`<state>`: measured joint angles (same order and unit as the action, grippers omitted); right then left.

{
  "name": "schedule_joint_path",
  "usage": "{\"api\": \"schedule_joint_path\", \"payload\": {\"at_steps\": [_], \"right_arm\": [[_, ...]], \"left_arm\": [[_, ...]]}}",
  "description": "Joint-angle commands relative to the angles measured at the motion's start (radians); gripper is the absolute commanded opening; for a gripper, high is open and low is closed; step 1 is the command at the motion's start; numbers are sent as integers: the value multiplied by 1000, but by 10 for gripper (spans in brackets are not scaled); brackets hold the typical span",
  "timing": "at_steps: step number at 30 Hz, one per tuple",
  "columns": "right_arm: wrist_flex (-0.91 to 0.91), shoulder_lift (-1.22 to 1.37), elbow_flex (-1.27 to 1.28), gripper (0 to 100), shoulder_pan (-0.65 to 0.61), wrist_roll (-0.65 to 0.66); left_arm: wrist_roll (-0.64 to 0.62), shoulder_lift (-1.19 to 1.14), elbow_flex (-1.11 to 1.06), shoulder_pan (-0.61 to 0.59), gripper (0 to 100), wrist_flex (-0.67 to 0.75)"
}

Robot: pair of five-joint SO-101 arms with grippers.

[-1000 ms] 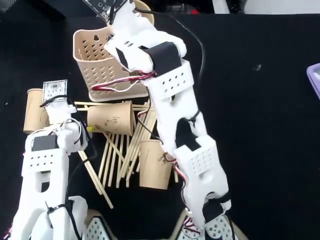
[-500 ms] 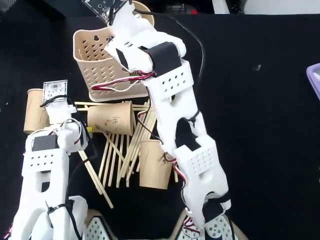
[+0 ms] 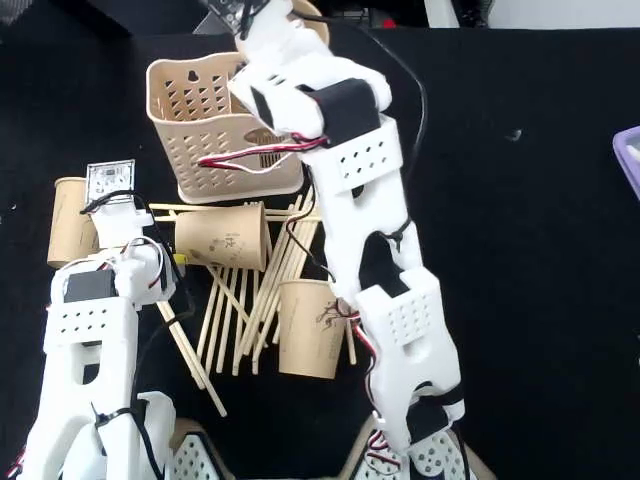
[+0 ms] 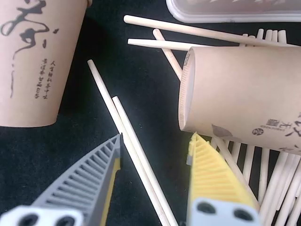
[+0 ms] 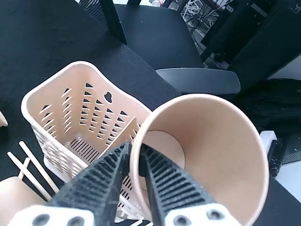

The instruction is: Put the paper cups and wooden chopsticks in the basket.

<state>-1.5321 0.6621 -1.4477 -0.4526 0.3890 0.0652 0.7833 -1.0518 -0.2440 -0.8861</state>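
Seemingly a lab bench: robot arms (image 3: 380,300) on a black table (image 3: 530,250).

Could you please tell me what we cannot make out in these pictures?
Held cup: its outside, in the high view, is covered by the right arm.
Basket: part of its inside, in the high view, is under the same arm.
Chopsticks: their count, in the high view; cups and the arm lie over them.
Purple thing: cut off by the high view's right edge.
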Motion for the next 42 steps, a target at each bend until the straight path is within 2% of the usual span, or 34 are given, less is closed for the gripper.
{"api": "schedule_joint_path", "payload": {"at_steps": [1, 6, 12, 17, 21, 26, 30, 35, 42], "right_arm": [[-2, -12, -38, 11, 5, 3], [-3, -12, -4, 19, -34, 2], [-9, -19, -13, 178, -44, 2], [-63, -62, -130, 165, -44, 2], [-215, -127, -220, 164, -64, 3], [-236, -182, -165, 162, -74, -34], [-236, -251, -35, 162, -120, -86], [-236, -478, 234, 162, -181, -124], [-230, -854, 885, 165, -184, -83]], "left_arm": [[6, 21, 15, 8, 231, -5], [6, 21, 15, 8, 231, -5], [6, 21, 15, 8, 231, -5], [6, 21, 13, 8, 231, -5], [6, 21, 13, 8, 231, -5], [6, 21, 12, 8, 231, -2], [6, 21, 12, 8, 231, -3], [6, 21, 12, 8, 231, -3], [6, 21, 10, 8, 231, -2]]}}
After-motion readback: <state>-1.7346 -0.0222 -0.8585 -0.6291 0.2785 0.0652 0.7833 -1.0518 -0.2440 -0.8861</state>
